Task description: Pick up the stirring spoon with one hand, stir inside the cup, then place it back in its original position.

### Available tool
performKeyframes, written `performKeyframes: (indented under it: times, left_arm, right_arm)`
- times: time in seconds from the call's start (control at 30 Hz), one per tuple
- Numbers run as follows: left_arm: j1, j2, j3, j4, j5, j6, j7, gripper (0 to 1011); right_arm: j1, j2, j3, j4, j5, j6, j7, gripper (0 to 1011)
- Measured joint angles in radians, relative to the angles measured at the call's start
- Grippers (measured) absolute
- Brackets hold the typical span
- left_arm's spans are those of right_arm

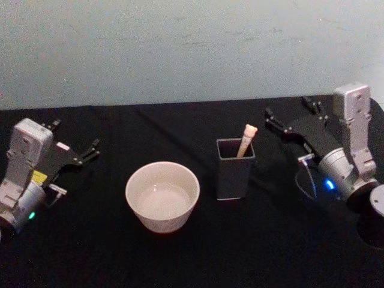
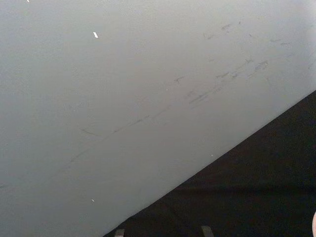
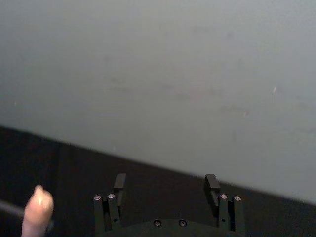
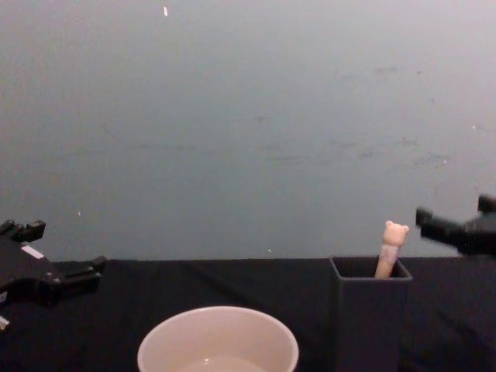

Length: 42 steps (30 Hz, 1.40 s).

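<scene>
Upright, the stirring spoon (image 1: 246, 140) stands in the holder (image 1: 234, 170); cup (image 1: 162, 196) seemingly empty.

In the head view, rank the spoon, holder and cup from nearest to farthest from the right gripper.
From the right gripper, open at the table's right:
1. The stirring spoon, its bear head sticking out of the holder.
2. The dark grey holder, just below the spoon's top.
3. The cup, farther left, near the middle.

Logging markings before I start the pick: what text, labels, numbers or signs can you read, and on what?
No readable text.
Left arm: yellow sticker and small white label, both too blurred to read.
Stirring spoon, cup and holder: no markings visible.
</scene>
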Motion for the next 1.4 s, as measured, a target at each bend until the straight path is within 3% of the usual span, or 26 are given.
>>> performKeyframes:
  times: [0.33,1.4]
  left_arm:
    - [0.0,0.0,0.0,0.0,0.0,0.0,0.0,1001]
    - [0.0,0.0,0.0,0.0,0.0,0.0,0.0,1001]
  right_arm:
    - [0.004,-0.018,-0.01,0.051,-0.029,0.037,0.029,1003]
    - [0.003,-0.014,-0.01,0.045,-0.026,0.035,0.028,1003]
